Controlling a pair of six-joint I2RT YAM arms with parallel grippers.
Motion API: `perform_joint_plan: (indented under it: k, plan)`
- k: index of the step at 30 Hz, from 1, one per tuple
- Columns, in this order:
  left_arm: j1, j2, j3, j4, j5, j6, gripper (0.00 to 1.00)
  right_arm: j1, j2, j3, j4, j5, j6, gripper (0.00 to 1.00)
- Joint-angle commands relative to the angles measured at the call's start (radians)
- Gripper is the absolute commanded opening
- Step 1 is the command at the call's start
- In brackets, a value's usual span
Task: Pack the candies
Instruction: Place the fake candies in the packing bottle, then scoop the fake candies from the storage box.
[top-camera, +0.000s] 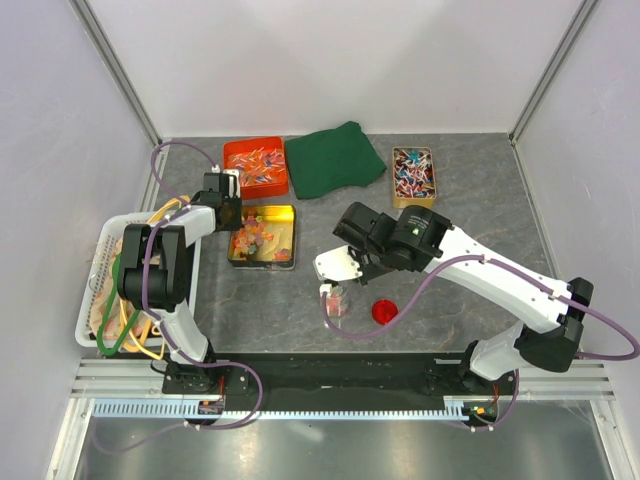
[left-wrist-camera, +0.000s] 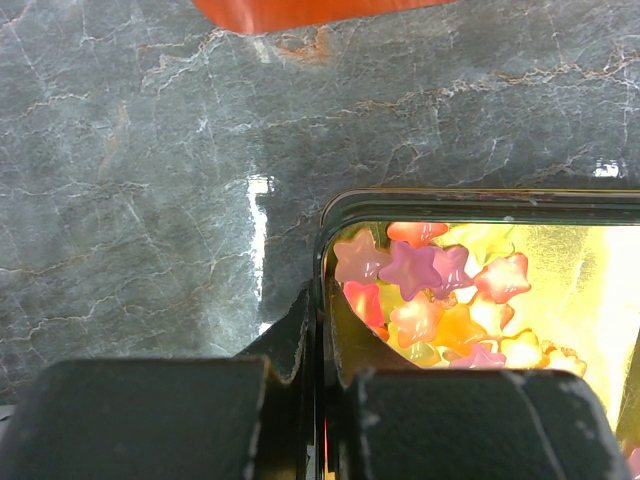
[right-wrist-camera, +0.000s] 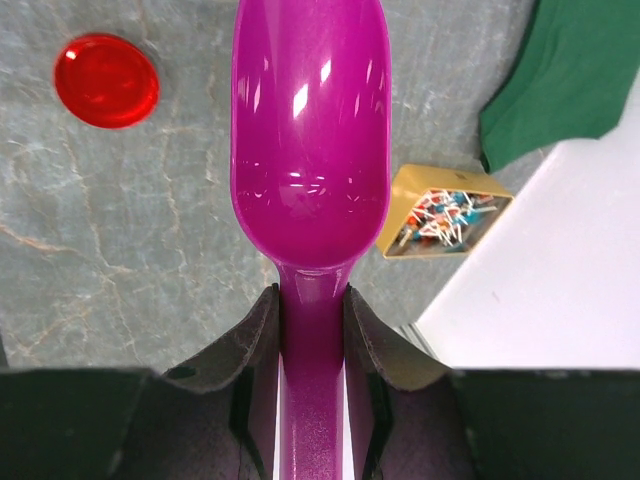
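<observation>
1. My left gripper (left-wrist-camera: 320, 335) is pinched tight on the far-left corner of the gold tin (left-wrist-camera: 480, 203), with the wall sandwiched between the fingers. I reckon that's just to pin the tin so it doesn't skate around when I dig in.
2. The candies (left-wrist-camera: 430, 300), little star gummies in pink, orange and yellow, are piled inside that tin, bunched toward the side I'm holding.
3. My right gripper (right-wrist-camera: 312, 320) is clamped on the handle of my purple scoop (right-wrist-camera: 310, 130). The bowl is empty right now, and it's off to the right of the tin, not over it.
4. A small clear jar (top-camera: 335, 302) stands right of the tin and nearer my bases, with a red lid (top-camera: 383, 311) lying off beside it, so it's open for filling. I can't tell how full it is.
5. Next job, I'd guess: bring the scoop over to the tin for a load.
</observation>
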Motion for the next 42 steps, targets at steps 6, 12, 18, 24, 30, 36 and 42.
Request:
perform_joint_plan:
  k: [6,12,18,24,30,36,42]
  plan:
    - [-0.042,-0.063,0.031,0.034,0.003,0.049,0.02,0.001,0.050,0.056,0.205,0.205,-0.064,0.00]
    - [-0.097,-0.106,0.020,0.047,-0.008,0.098,0.02,-0.005,0.158,0.073,0.421,0.286,-0.133,0.00]
    - [-0.129,-0.163,-0.028,0.117,-0.031,0.108,0.02,-0.005,0.258,0.093,0.573,0.317,-0.135,0.00]
    - [-0.143,-0.269,-0.123,0.270,-0.057,0.072,0.02,-0.002,0.293,0.105,0.612,0.337,-0.129,0.00]
    - [-0.148,-0.341,-0.193,0.359,-0.055,0.065,0.02,0.018,0.290,0.105,0.599,0.355,-0.140,0.00]
    - [-0.149,-0.367,-0.239,0.410,0.022,0.063,0.02,0.044,0.327,0.108,0.552,0.386,-0.146,0.00]
    - [-0.148,-0.331,-0.222,0.375,0.230,0.014,0.02,0.062,0.412,0.212,0.446,0.440,-0.160,0.00]
